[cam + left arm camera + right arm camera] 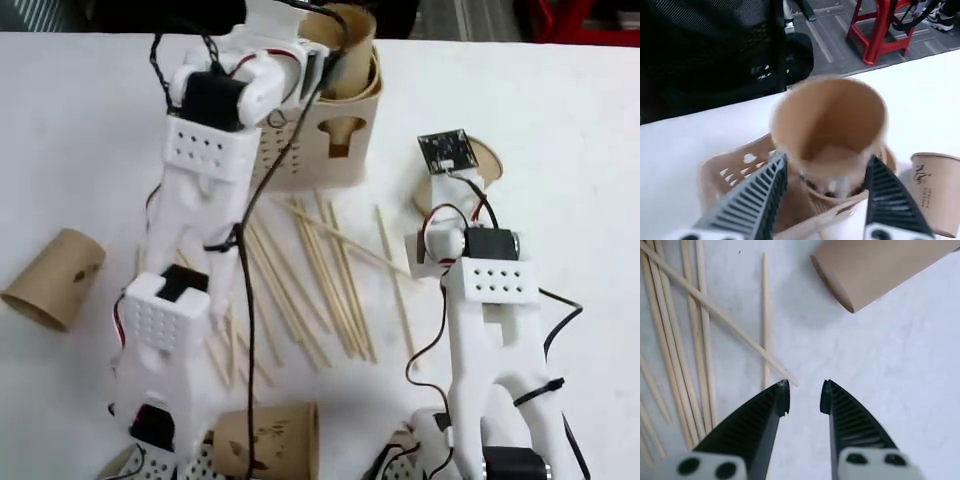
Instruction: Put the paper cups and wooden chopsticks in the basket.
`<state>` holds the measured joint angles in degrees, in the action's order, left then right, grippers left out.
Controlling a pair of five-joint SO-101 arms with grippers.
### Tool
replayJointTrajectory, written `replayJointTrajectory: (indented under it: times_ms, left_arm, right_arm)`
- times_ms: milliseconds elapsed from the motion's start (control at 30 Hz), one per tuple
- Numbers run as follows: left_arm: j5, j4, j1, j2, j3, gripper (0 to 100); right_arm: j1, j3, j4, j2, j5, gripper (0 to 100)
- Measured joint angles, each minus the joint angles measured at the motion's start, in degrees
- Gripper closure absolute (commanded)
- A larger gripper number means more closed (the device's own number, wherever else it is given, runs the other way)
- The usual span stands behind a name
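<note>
Clamped cup hides basket interior (left pincer).

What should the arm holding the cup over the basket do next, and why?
Probably open the left end effector and let go. It grips the paper cup on both sides, and the cup hangs right above the basket, so releasing it should drop it inside.

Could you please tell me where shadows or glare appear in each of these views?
High view: the white table is evenly lit, without glare, with soft shadows beside the arms. Left wrist view: the paper cup in the left gripper is shaded inside. Right wrist view: a faint shadow edges the lying cup.
</note>
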<state>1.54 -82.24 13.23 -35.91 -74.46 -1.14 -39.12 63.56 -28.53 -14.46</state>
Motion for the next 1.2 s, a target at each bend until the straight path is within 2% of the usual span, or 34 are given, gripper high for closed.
replayJointTrajectory:
  times_ms: [167,400,500,633,800,1100,1200]
  left_arm:
    - [0.0,-2.7,-1.5,0.0,0.0,75]
    - [0.0,-13.2,-2.5,6.3,0.0,75]
    - [0.0,-18.6,-6.0,8.4,0.0,75]
    - [-3.4,-20.0,-13.7,11.1,3.4,75]
    - [-4.8,-20.2,-23.0,19.8,16.4,75]
    - [-4.8,-20.2,-33.1,46.4,51.8,75]
    - [-4.9,-20.2,-38.2,53.0,61.0,71]
  right_arm:
    - [0.0,-1.0,-1.1,0.0,0.0,88.6]
    - [-0.1,-1.1,-1.4,0.0,0.0,88.6]
    - [-0.1,-1.1,-1.4,0.0,0.0,88.6]
    - [-0.1,-1.1,-1.4,0.0,0.0,88.6]
    - [-0.1,-1.1,-1.4,0.0,0.0,88.6]
    - [-0.1,-1.1,-1.4,0.0,0.0,88.6]
    - [-0.1,-1.1,-1.4,0.0,0.0,88.6]
